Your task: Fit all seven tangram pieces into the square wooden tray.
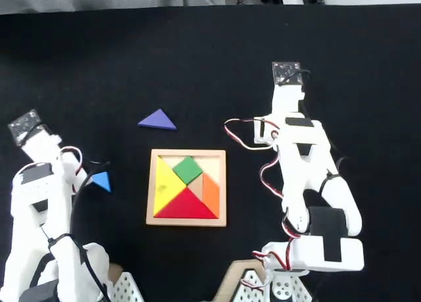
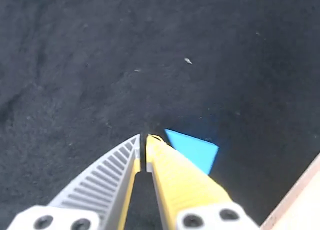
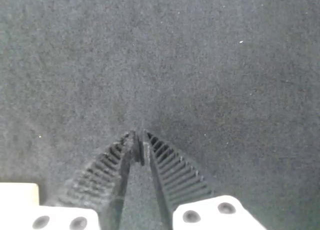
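Blue triangle (image 2: 192, 147): flat, stiff, probably light and slick, just beside your left pincer (image 2: 145, 138), closed on nothing like the right pincer (image 3: 136, 137); pinch across its edges.

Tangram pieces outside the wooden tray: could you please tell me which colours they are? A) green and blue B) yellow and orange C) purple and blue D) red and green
C: the purple triangle and the blue triangle both lie on the black cloth, apart from the tray.
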Controlling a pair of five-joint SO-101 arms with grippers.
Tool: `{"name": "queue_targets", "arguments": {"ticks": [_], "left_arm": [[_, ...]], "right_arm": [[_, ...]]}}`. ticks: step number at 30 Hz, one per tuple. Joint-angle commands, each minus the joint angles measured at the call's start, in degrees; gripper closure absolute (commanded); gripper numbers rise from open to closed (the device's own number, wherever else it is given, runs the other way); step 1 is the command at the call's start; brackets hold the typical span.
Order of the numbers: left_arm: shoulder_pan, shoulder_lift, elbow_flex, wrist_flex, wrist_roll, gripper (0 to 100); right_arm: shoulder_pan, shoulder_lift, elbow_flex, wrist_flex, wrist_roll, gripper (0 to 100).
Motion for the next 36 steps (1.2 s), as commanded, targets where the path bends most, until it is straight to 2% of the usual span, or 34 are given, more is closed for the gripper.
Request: {"name": "queue_targets", "arguments": {"ticks": [1, 12, 21, 28, 36], "left_arm": [[2.2, 2.4, -1.7, -1.9, -0.4, 97], [-3.3, 22.7, -13.3, -2.0, -0.3, 97], [2.2, 24.4, -15.7, -2.2, -0.3, 97], [2.9, 24.6, -19.3, -2.0, -0.3, 97], [8.0, 24.6, -18.9, -0.9, -0.5, 97]], "right_arm": [[-1.1, -0.1, -2.3, -0.9, 0.4, 98.7], [-1.1, -0.1, -2.4, -0.9, 0.4, 98.7], [-1.1, -0.1, -2.3, -0.9, 0.4, 98.7], [-1.1, -0.1, -2.3, -0.9, 0.4, 98.7], [-1.1, -0.1, -2.3, -0.9, 0.4, 98.7]]}}
